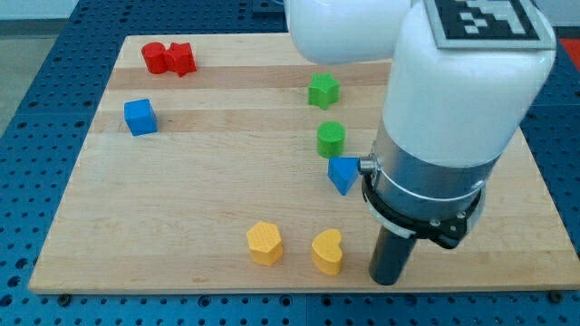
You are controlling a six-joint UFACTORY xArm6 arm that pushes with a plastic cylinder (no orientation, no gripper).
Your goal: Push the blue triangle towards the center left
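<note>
My tip [388, 279] sits near the board's bottom edge [272, 292], right of the blue triangle [343, 174]; no jaws fitted.

Our worktop [181, 208] is pale wood with faint lengthwise grain bands, lying on a blue base dotted with holes [36, 91]. On the worktop we see two red blocks [169, 58], a blue cube [140, 117], a green star-like block [323, 90], a green cylinder [331, 139], a blue triangle [343, 173], a yellow hexagonal block [265, 243] and a yellow heart [328, 251]. Our arm [453, 100] above the worktop is glossy white over a grey band and a black collar, topped with a black-and-white square marker [485, 18]. Our rod is dark down to my tip [388, 279].
</note>
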